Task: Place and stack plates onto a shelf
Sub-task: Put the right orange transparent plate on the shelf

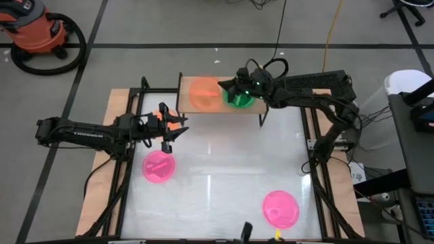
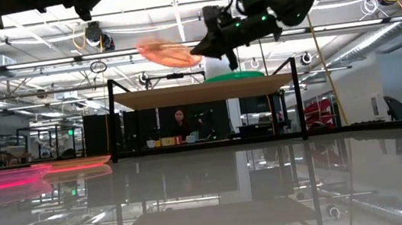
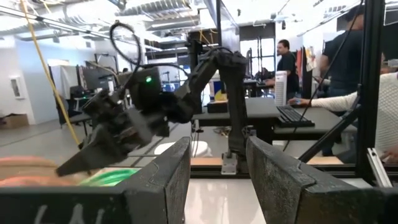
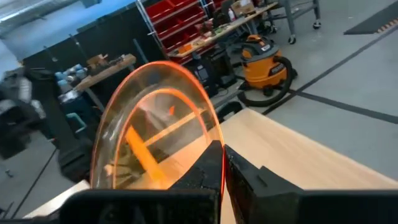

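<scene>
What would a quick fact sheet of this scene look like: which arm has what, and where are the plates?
right gripper: shut on the orange plate, holding it by its rim, tilted, above the shelf
left gripper: open, empty, over the table near the shelf's left end
green plate: lying on the shelf, under the right arm
pink plates: one on the table by the left arm, one near the front edge

Translucent neon-orange round plastic plate (image 1: 201, 93); green round plate (image 1: 239, 99) beside it. Two pink round plates (image 1: 159, 166) (image 1: 281, 207). Light-wood shelf board (image 1: 264, 106), black legs. Glossy white tabletop (image 1: 224, 169). Arms appear black.
</scene>
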`<state>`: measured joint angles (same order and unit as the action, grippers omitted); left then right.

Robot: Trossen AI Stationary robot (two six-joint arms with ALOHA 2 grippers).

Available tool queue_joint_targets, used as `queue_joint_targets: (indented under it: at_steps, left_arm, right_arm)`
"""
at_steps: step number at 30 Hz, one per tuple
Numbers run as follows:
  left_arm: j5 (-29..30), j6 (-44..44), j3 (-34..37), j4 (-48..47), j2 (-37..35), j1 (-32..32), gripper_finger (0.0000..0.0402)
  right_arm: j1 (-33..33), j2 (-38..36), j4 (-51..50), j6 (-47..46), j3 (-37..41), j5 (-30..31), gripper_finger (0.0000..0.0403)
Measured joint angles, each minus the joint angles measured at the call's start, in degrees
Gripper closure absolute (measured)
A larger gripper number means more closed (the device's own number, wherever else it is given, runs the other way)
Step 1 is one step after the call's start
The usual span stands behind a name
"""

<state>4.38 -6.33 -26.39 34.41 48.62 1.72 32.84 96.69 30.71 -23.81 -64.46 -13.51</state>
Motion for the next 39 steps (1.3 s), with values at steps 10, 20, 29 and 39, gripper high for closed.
queue_joint_targets:
  at_steps: [10, 20, 29, 39]
  left_arm:
    - [0.01, -1.54, 0.0, 0.02, 0.0, 0.0, 0.0238]
    - [0.03, -1.97, 0.02, 0.07, 0.0, 0.0, 0.0238]
    - [0.05, -2.19, 0.04, 0.11, 0.0, 0.0, 0.0238]
    - [0.12, -2.97, 0.04, 1.35, 0.0, 0.02, 0.0238]
  right_arm:
    - [5.27, 8.56, 0.74, -5.66, -4.92, 0.62, 0.0403]
    - [5.11, 10.61, 2.14, -3.4, -5.36, -0.59, 0.0403]
    - [4.0, 10.13, 7.5, -2.67, -5.36, -4.86, 0.0403]
    - [2.39, 10.07, -5.2, 5.53, -10.56, -3.11, 0.0403]
